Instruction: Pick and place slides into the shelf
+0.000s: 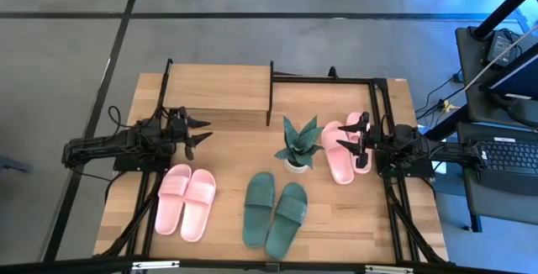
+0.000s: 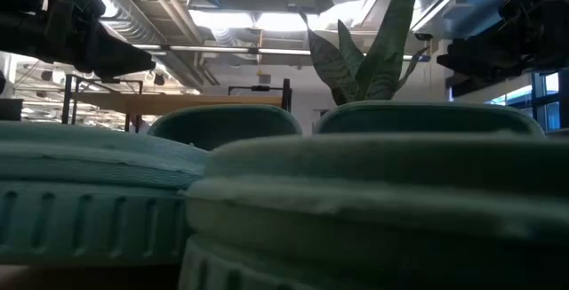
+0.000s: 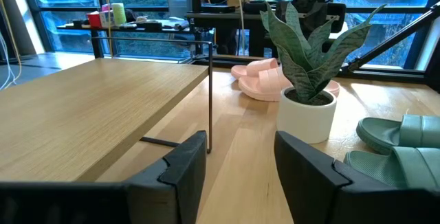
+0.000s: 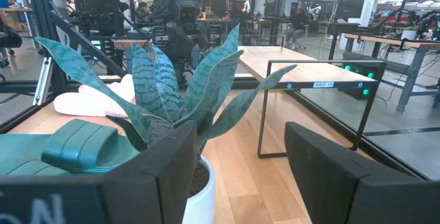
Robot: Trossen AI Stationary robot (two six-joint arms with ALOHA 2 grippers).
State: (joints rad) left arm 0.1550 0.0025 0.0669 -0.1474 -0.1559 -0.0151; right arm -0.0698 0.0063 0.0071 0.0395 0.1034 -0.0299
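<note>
- Wooden surface (image 1: 227, 249) spread out below, grey floor all around it.
- Up at the back sits the shelf (image 1: 217, 89), light wooden top board on thin black legs, nothing on top of it.
- Pale pink slides (image 1: 186, 200) lie side by side at the front left, soft, one wide strap each.
- Dark green slides (image 1: 275, 213) rest front centre, same open-toe shape, fanned slightly apart.
- Second pink pair (image 1: 345, 150) lies at the right, just beside the potted plant (image 1: 298, 144) in its white pot.
- Left gripper (image 1: 199, 134) hovers near the shelf's front edge, fingers apart, holding nothing.
- Right gripper (image 1: 345, 132) hangs over that second pink pair, fingers (image 4: 347, 172) spread wide, empty.
</note>
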